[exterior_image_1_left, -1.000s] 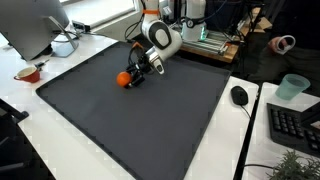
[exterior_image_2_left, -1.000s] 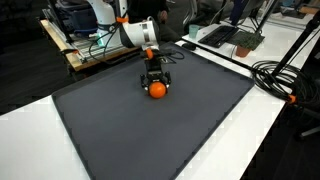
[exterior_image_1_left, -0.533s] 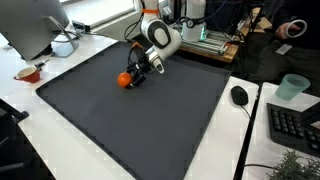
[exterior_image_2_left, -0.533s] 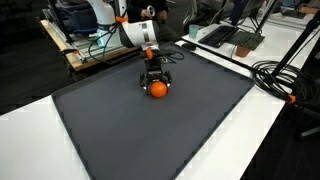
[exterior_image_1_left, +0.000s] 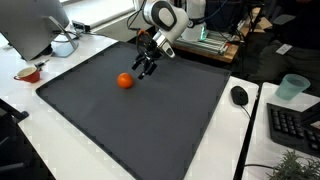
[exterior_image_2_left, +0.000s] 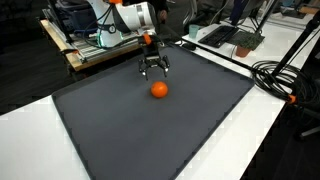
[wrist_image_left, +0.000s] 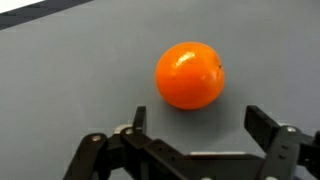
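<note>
An orange (exterior_image_1_left: 124, 81) lies alone on the dark grey mat (exterior_image_1_left: 130, 125); it also shows in an exterior view (exterior_image_2_left: 158, 90) and in the wrist view (wrist_image_left: 190, 74). My gripper (exterior_image_1_left: 145, 68) hangs open and empty above the orange, a little behind it, also seen in an exterior view (exterior_image_2_left: 152, 71). In the wrist view its two black fingers (wrist_image_left: 200, 122) stand apart with the orange just beyond them, touching neither.
A red mug (exterior_image_1_left: 28, 73) and a small dark item (exterior_image_1_left: 63, 45) sit on the white table by the monitor. A mouse (exterior_image_1_left: 239, 95), a keyboard (exterior_image_1_left: 296, 125) and a pale cup (exterior_image_1_left: 292, 87) lie beside the mat. Cables (exterior_image_2_left: 283, 78) run past the mat edge.
The gripper has let go of the orange and risen away from it. The orange stays on the mat where it was.
</note>
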